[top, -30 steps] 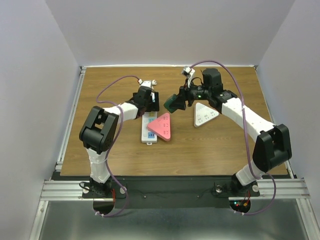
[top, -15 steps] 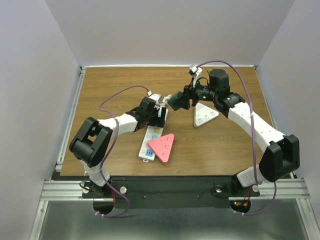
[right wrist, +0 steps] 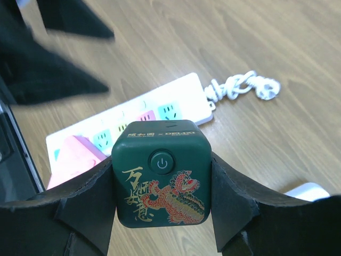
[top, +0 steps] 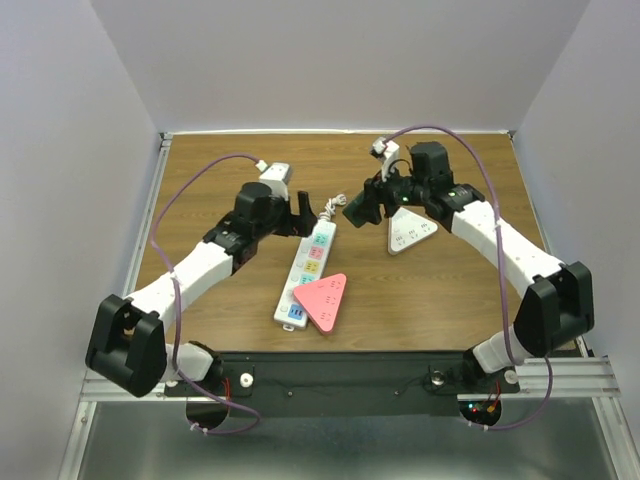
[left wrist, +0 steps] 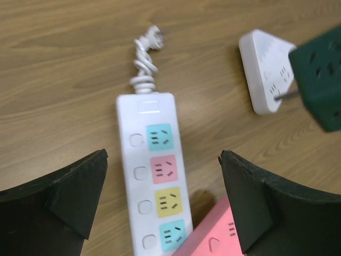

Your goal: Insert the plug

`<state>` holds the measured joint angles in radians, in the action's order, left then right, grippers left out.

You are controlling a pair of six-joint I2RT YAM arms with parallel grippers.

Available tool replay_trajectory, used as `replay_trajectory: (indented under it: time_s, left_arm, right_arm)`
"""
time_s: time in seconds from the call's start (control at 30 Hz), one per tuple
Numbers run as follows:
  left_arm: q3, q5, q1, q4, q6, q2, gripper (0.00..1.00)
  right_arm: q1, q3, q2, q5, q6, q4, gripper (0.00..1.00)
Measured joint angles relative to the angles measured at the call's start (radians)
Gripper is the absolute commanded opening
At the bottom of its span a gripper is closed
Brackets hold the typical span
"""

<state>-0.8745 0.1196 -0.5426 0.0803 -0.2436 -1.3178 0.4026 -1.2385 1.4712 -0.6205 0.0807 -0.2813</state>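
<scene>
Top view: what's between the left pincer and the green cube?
A coiled white cord lies between the left pincer and the green cube, shown in the top view.

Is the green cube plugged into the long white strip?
No, the right gripper holds the green cube clear of the white strip.

adapter [top: 323,300] on strip [top: 314,250] near end, 2nd adapter [top: 408,232] to rt

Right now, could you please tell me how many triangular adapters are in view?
2. The pink triangular plastic adapter overlaps the near end of the white power strip; the white triangular one lies to the strip's right. None appears hidden.
</scene>
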Motion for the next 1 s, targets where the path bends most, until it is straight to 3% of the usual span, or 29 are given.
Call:
replay_trajectory:
  time_s: [0.27,0.7,1.0]
  left_arm:
    - [0.124,0.058,0.218,0.011,-0.075,0.05,0.99]
    - [0.145,0.181,0.262,0.014,-0.098,0.086,0.99]
    - [0.145,0.217,0.268,0.021,-0.099,0.055,0.99]
  right_arm:
    - [0.135,-0.024,0.123,0.063,0.082,-0.069,0.0]
    - [0.3,-0.094,0.271,0.135,0.237,-0.093,0.03]
    - [0.331,-0.135,0.364,0.189,0.287,-0.094,0.02]
